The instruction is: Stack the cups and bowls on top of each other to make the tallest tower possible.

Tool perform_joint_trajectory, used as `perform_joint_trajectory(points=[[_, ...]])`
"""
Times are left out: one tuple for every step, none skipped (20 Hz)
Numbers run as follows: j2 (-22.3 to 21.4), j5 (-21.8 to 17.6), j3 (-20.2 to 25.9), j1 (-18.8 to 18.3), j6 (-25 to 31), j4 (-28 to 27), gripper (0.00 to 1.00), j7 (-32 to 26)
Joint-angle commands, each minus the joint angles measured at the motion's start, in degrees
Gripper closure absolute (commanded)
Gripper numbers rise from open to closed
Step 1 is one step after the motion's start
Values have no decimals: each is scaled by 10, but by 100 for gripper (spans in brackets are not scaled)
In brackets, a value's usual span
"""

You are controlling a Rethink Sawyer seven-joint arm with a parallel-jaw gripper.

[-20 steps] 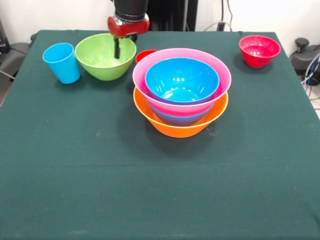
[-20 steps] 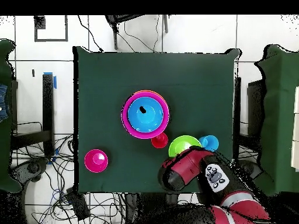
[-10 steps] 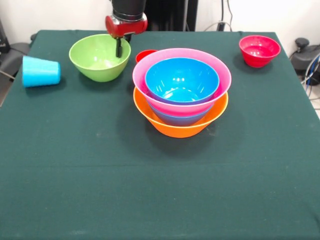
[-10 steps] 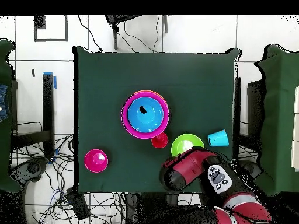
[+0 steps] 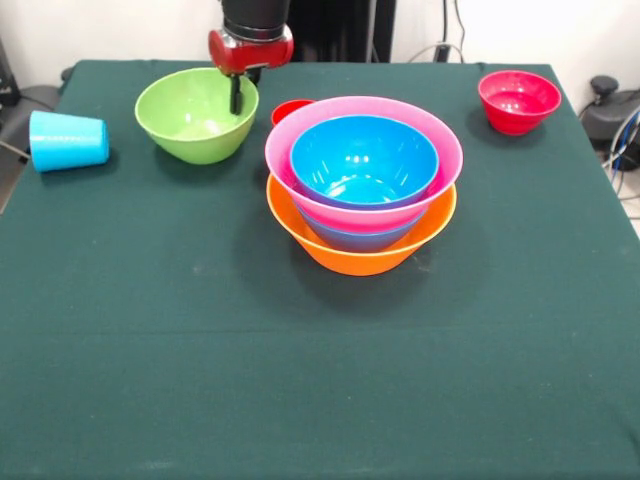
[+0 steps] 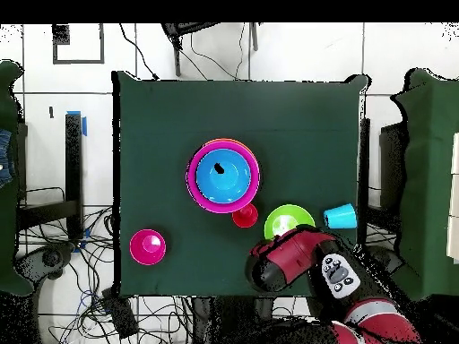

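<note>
Lime green is where the action sits: the green bowl (image 5: 197, 113) stands upright on the dark green table (image 5: 320, 380), and the gripper (image 5: 236, 95) hangs at its rim on the side facing the tower, one dark finger (image 5: 236, 96) reaching down inside the wall; whether a second finger sits outside the rim, and so whether the hand is apart or pinched on the bowl, I cannot tell. From above, the arm (image 6: 296, 260) covers the bowl's near edge, so no help there. The relation that matters: the tower (image 5: 363, 180), orange bowl at the base with pink and blue nested on top, lies beside the green bowl, close by, with the red cup (image 5: 291, 108) tucked between them and just behind the pink rim. So a carry from bowl to tower would, I'd judge, need height to clear both that cup and the pink rim. The light blue cup (image 5: 68, 141) lies toppled on its side near the table's edge, long axis running across the table, well away from the gripper on the bowl's far side. The small red bowl (image 5: 518, 100) waits upright at the opposite corner, untouched
</note>
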Motion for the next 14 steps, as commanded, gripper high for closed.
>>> perform_joint_trajectory(points=[[-42, 69, 65, -4, 33, 11, 100, -6], [-56, 83, 71, -5, 43, 21, 100, -12], [-80, 108, 79, -2, 60, 35, 100, -16], [-92, 122, 83, 1, 68, 43, 100, -18], [-112, 146, 89, 6, 83, 56, 100, -19], [-123, 160, 92, 10, 90, 63, 100, -19], [-142, 183, 96, 19, 102, 74, 100, -16], [-159, 203, 98, 26, 116, 82, 100, -17], [-176, 224, 101, 33, 130, 90, 100, -17], [-188, 237, 101, 39, 140, 94, 100, -18], [-206, 260, 103, 49, 160, 98, 100, -19], [-216, 271, 102, 55, 170, 99, 100, -23], [-232, 289, 105, 62, 191, 100, 100, -31], [-239, 299, 106, 66, 201, 100, 100, -35]])
